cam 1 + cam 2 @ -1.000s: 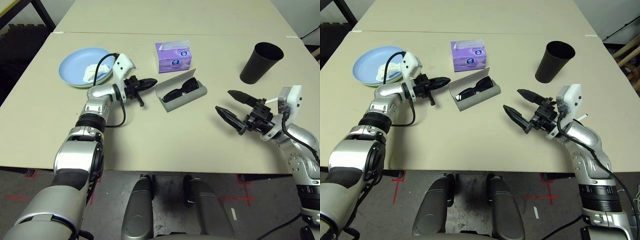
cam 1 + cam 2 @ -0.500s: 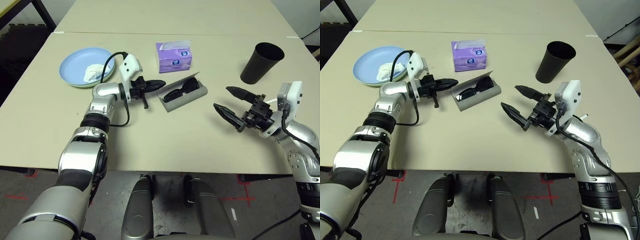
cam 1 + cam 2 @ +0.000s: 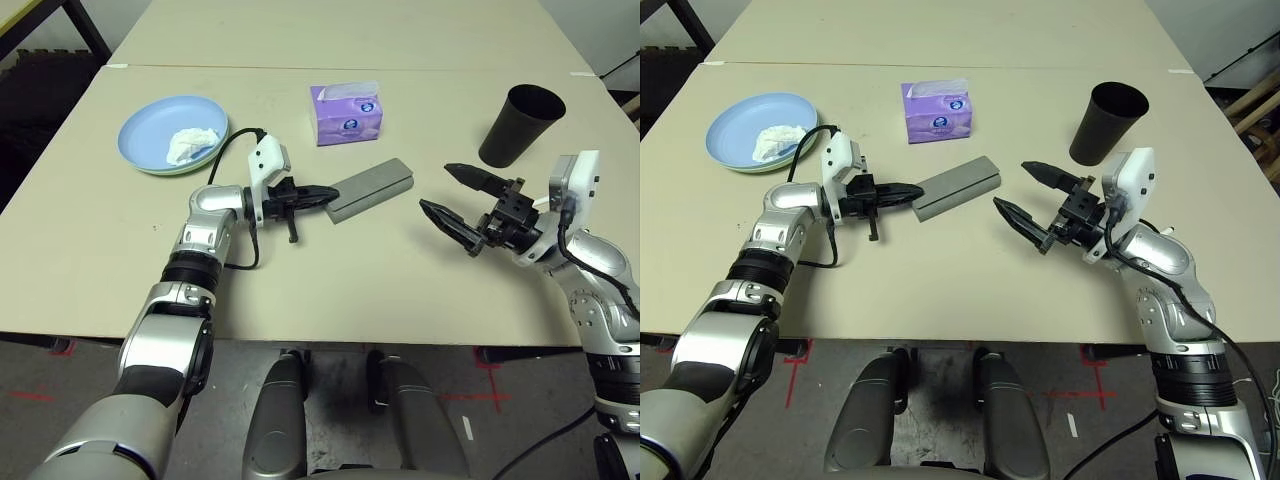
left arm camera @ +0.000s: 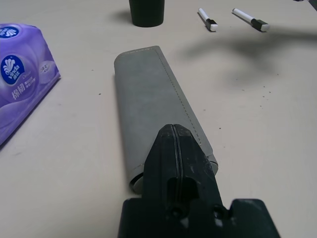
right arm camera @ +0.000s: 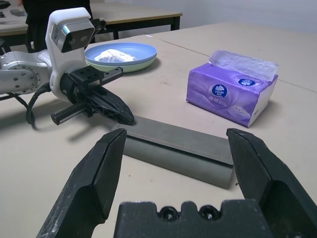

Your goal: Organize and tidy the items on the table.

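The grey glasses case (image 3: 371, 188) lies closed at the middle of the table (image 3: 300, 290); the sunglasses are hidden. My left gripper (image 3: 325, 193) is shut, its tip touching the case's left end (image 4: 158, 104). My right gripper (image 3: 436, 187) hovers open just right of the case, nothing between its fingers (image 5: 99, 173). At the back left, the light blue plate (image 3: 150, 125) sits on the pale green plate (image 3: 160, 170) and holds the white tissue wad (image 3: 193, 143). The purple tissue box (image 3: 346, 112) stands behind the case. The tall black cup (image 3: 520, 124) stands at the back right.
Two white markers (image 4: 206, 19) (image 4: 250, 19) lie on the table in front of the cup. A second table joins at the back (image 3: 350, 30). Bare tabletop stretches along the front edge between my arms.
The glasses case's lid has gone from open to closed over the sunglasses. My left gripper moved right to the case's left end. My right gripper drifted left and slightly up, toward the case.
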Tool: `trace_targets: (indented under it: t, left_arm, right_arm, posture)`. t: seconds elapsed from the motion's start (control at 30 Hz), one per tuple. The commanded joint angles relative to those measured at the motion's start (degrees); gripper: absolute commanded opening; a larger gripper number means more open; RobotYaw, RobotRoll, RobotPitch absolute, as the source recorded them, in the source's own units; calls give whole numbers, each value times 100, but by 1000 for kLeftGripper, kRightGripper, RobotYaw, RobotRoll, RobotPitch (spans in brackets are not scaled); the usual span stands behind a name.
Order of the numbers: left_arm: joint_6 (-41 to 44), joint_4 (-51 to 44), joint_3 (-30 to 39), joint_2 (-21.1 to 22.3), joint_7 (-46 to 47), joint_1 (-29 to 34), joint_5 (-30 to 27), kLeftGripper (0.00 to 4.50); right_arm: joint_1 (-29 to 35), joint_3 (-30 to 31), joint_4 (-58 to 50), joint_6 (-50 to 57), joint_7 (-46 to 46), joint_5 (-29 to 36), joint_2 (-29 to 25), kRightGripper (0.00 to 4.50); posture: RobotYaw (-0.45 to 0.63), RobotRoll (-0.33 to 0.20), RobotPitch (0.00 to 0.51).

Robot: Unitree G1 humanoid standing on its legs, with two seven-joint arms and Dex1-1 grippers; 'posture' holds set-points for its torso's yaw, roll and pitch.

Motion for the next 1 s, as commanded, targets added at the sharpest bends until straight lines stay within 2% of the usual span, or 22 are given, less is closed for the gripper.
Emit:
trace_targets:
  t: [0.03, 0.27, 0.43, 0.73, 1.0]
  left_arm:
    - [11, -58, -209, 3, 26, 82, 115, 20]
    - [-108, -41, -531, 136, 91, 73, 450, 20]
    - [-51, -34, -606, 198, 102, 34, 443, 20]
    - [542, -759, -45, 22, -615, 33, -775, 20]
    - [982, -1838, -186, -27, -776, 279, -1154, 20]
  right_arm:
    - [3, 25, -192, 48, 12, 42, -36, 4500]
    - [-16, 32, -204, 57, -4, 32, -22, 4500]
    - [-4, 18, -154, 44, 6, 29, -25, 4500]
    - [246, -93, 109, -36, 119, 39, -56, 4500]
    - [265, -52, 110, -43, 84, 14, -24, 4500]
  posture:
    - [69, 0, 213]
    - [69, 0, 210]
    - [70, 0, 209]
    - [71, 0, 208]
    - [79, 0, 209]
